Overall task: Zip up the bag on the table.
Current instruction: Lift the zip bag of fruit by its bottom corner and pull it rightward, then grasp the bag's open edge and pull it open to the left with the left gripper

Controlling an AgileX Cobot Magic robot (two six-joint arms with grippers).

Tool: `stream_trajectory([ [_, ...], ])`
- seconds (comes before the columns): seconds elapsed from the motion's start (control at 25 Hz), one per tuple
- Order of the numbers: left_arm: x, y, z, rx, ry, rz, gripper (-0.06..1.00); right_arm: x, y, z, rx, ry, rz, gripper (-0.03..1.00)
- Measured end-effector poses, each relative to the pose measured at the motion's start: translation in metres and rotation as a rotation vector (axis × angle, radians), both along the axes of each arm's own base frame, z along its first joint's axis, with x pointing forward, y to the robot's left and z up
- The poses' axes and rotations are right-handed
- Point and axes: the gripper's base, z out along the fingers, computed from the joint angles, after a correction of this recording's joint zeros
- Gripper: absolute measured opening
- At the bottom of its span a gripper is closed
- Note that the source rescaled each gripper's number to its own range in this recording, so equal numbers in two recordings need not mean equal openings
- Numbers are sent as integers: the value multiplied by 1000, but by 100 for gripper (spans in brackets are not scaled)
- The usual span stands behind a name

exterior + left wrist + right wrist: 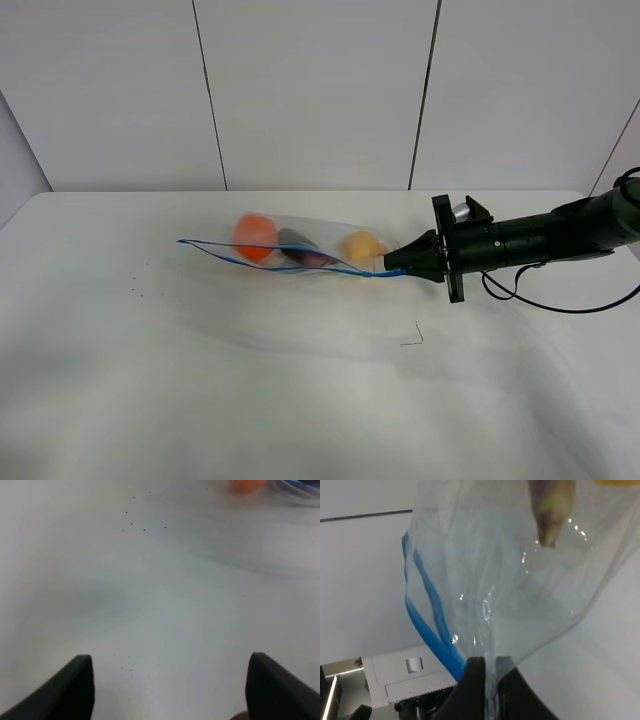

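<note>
The clear plastic bag (300, 250) lies on the white table (200, 380), holding an orange (255, 236), a purple eggplant (305, 252) and a yellow fruit (363, 246). Its blue zip strip (290, 262) runs along the near edge and gapes apart. My right gripper (392, 265) is shut on the bag's right corner at the zip end. In the right wrist view the fingers (475, 682) pinch the plastic beside the blue strip (427, 625), with the eggplant tip (551, 515) above. My left gripper (167, 685) is open over bare table; the arm is out of the exterior view.
A small thin dark mark (414, 338) lies on the table in front of the right gripper. Small dark specks (135, 292) dot the table's left part. A black cable (560, 305) trails from the right arm. A white panelled wall stands behind the table.
</note>
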Motion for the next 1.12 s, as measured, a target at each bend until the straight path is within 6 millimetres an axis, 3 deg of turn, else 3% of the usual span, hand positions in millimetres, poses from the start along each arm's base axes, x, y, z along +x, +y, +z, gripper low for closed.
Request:
stream_trajectory([
  [0.24, 0, 1, 4, 6, -11, 9, 81, 0, 0, 0, 0, 0, 1, 0],
  [0.44, 19, -1, 42, -12, -18, 8, 81, 0, 0, 0, 0, 0, 1, 0],
  [0.6, 52, -2, 78, -15, -6, 7, 81, 0, 0, 0, 0, 0, 1, 0],
  [0.76, 93, -4, 96, -13, 36, 8, 81, 0, 0, 0, 0, 0, 1, 0],
  [0.92, 137, -6, 94, -23, 61, 8, 81, 0, 0, 0, -2, -10, 4, 0],
  [1.12, 176, -15, 82, -150, 97, -5, 81, 0, 0, 0, -3, -15, 7, 0],
])
